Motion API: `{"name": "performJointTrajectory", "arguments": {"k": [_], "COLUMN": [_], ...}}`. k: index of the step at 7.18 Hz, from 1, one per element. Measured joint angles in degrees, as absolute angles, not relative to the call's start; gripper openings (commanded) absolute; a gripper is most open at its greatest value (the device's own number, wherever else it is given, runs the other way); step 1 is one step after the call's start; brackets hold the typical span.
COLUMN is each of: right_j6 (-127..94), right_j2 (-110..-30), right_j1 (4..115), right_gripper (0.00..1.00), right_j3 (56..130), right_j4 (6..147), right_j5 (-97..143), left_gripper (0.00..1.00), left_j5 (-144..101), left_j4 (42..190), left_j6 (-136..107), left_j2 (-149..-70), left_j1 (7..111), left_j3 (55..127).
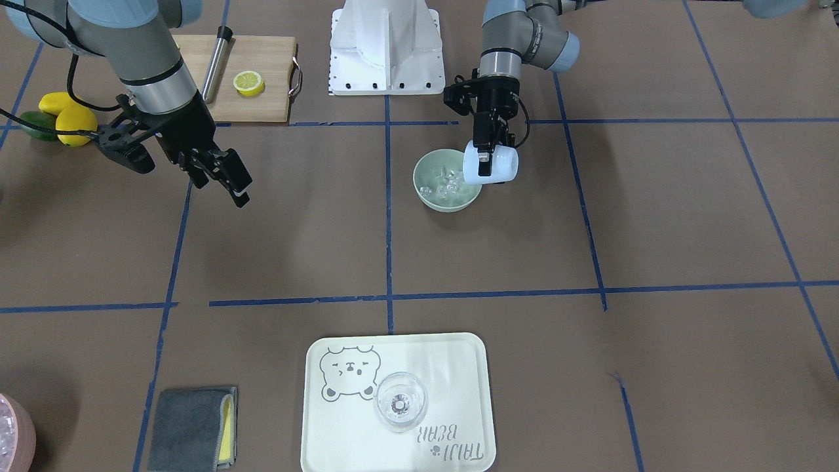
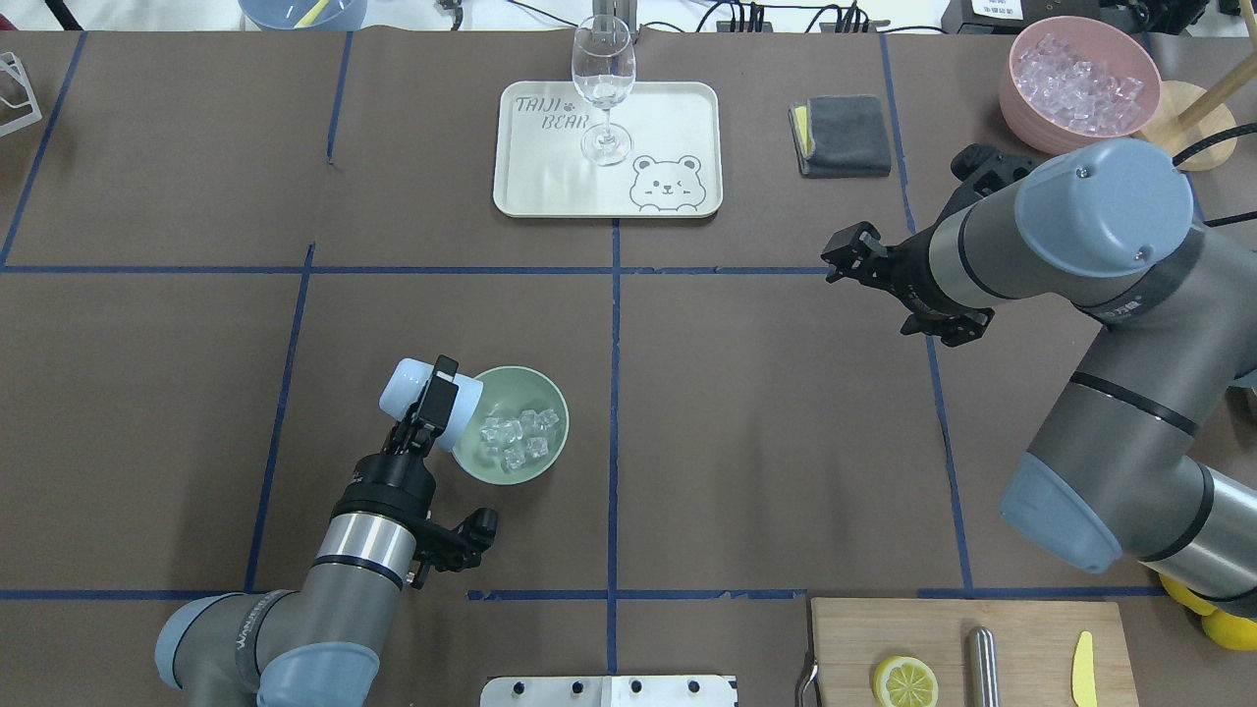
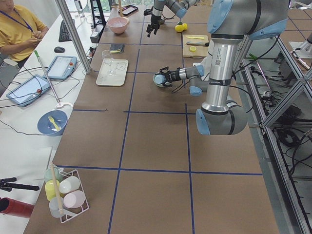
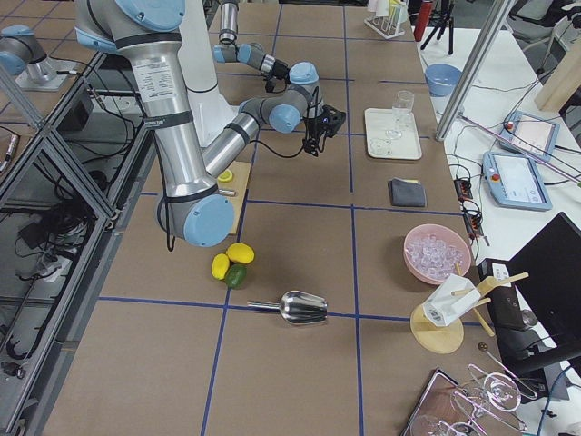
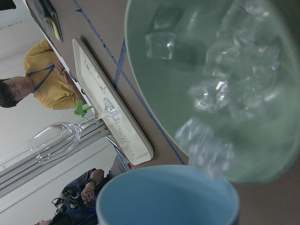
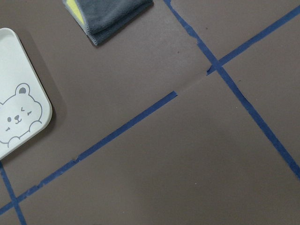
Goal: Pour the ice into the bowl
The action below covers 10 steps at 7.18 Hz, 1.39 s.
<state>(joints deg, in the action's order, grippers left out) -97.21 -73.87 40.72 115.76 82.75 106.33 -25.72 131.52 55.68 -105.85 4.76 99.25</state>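
Note:
My left gripper is shut on a light blue cup and holds it tipped on its side over the near-left rim of the sage-green bowl. A small heap of clear ice cubes lies in the bowl. In the left wrist view the cup's rim is at the bottom, the bowl is above it, ice lies inside, and a blurred cube is by the bowl's edge. My right gripper is open and empty, far right of the bowl, above the table.
A white bear tray with a wine glass stands at the far middle. A grey cloth and a pink container of ice are far right. A cutting board with a lemon slice is near right.

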Motion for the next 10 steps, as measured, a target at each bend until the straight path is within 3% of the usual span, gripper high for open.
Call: {"name": "performJointTrajectory", "arguments": {"k": [4,10], "right_j6": [-97.19,-95.14], "right_j2": [-74.04,-74.08], "right_j1": [41.65,42.85], "right_gripper": [1.00,1.00], "right_j3": [115.78,115.41], "right_j4": [82.71,82.71], "right_j5": [107.66,108.55], "left_gripper": [0.00,0.00], "left_j5": [-25.47,-25.47], "left_j4": [131.88,131.95], "left_j6": [47.67,2.79], "left_j2": [-105.16,-95.07], "left_j1": [4.71,4.86], "left_j3": [102.75,109.42]}}
